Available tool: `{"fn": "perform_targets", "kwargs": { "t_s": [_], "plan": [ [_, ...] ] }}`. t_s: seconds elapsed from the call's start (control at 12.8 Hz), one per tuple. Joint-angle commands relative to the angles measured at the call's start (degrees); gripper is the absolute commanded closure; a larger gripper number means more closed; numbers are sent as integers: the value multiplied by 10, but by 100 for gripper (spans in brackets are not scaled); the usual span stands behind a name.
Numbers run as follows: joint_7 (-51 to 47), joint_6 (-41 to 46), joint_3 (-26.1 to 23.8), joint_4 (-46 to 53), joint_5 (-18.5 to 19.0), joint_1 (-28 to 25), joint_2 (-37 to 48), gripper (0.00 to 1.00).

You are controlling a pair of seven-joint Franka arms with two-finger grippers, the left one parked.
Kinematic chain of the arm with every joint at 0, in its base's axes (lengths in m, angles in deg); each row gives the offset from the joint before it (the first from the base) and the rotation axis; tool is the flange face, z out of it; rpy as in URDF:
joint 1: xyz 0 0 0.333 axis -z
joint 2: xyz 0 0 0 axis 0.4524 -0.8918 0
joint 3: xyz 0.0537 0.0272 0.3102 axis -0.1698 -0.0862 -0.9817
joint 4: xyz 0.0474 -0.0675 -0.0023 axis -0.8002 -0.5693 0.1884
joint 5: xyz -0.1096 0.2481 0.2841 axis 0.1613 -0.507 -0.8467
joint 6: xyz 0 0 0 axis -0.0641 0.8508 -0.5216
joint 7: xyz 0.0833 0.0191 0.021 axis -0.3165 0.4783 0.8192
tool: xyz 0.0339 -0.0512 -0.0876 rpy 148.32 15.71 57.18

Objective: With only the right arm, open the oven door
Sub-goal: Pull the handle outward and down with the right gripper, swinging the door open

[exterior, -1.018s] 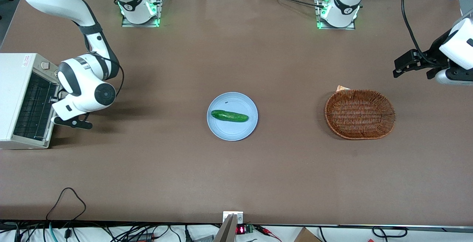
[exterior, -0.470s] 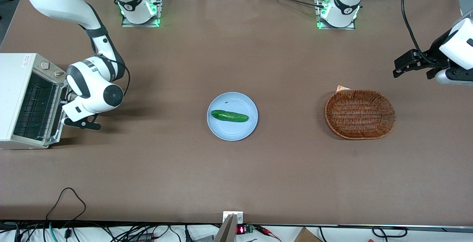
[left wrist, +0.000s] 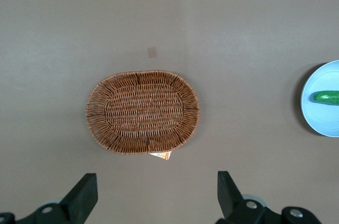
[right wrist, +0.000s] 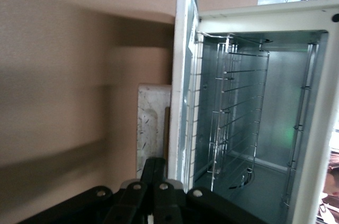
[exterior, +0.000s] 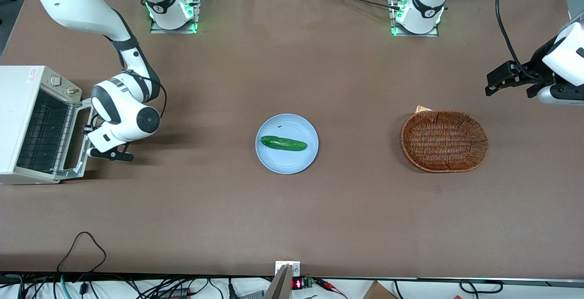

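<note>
Oven door (exterior: 75, 139) partly down, risk of slipping off

We see our pincer (exterior: 86, 131) at the door's free edge in front of the toaster oven (exterior: 25, 123); we cannot tell its grip. If it slips, the door may swing back or drop onto the table (exterior: 292, 61).

The counter (exterior: 292, 217) has a matt brown surface, smooth and evenly dull. The toaster oven (exterior: 18, 107) has an off-white painted shell; its inside (right wrist: 275, 118) is shiny bare metal with a thin wire rack (right wrist: 233, 123). The oven door (exterior: 75, 139) is an off-white painted frame. The right arm (exterior: 123, 112) is glossy white plastic with black caps, its gripper (right wrist: 153, 192) matt black. The basket (exterior: 444, 141) is rough woven wicker. The plate (exterior: 273, 162) looks smooth pale blue, the cucumber (exterior: 283, 143) slightly glossy.
</note>
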Motion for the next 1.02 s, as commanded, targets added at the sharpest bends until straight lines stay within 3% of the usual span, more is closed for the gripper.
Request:
{"fn": "perform_targets", "kwargs": {
  "t_s": [0.0,0.94],
  "plan": [
    [-10,8,10,2,-3,-1,-16,97],
    [-29,8,10,21,-2,-21,-72,97]
  ]
}}
